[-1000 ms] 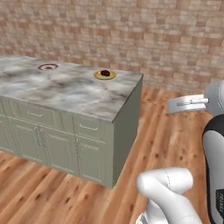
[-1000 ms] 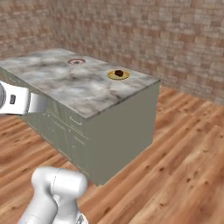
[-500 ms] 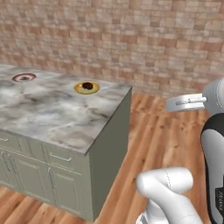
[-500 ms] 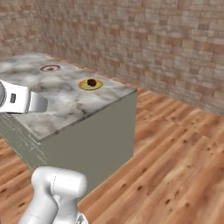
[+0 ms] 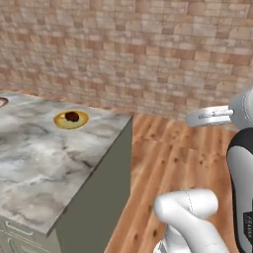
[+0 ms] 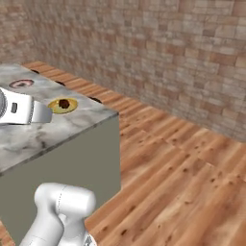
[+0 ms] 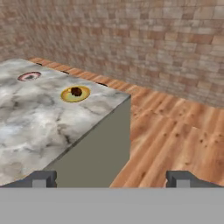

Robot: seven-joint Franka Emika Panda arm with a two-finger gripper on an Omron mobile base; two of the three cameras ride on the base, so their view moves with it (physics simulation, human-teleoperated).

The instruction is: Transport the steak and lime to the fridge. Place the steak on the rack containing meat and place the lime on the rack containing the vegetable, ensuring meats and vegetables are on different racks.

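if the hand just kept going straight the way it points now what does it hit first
Probably nothing nearby. The open hand points past the corner of the grey marble-topped island counter toward bare wooden floor and the brick wall. Depth is unclear, but the floor looks likeliest, not the yellow-rimmed round plate.

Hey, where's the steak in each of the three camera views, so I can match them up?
Left base view: the steak sits on the yellow plate, left of centre, on the marble counter.
Right base view: at the left edge, beyond the white arm.
Hand view: upper left, on the same plate.
Shared landmark: the counter's far right corner, where the marble top meets the wood floor, just right of the plate.
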